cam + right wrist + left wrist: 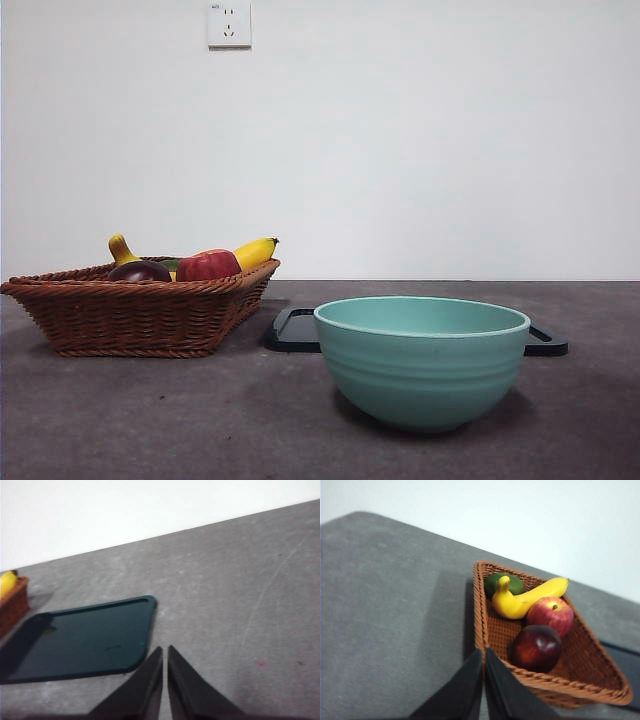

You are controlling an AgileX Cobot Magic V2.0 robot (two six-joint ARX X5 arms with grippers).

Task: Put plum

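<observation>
From the front, a brown wicker basket (130, 315) sits on the left of the grey table (150, 420). The plum (139, 271) lies in it beside the red apple (208, 265) and a yellow banana (255, 252). A teal bowl (422, 362) stands near on the right, with a dark tray (290, 330) behind it. Neither arm shows here.

In the left wrist view, the left gripper (484, 652) is held just short of the basket, jaws pressed together and holding nothing. The plum (536, 648) touches the apple (551, 616); the banana (522, 600) and a green fruit (492, 584) lie beyond.

In the right wrist view, the right gripper (165, 650) is also closed and empty, short of the tray's right corner (85, 640).
</observation>
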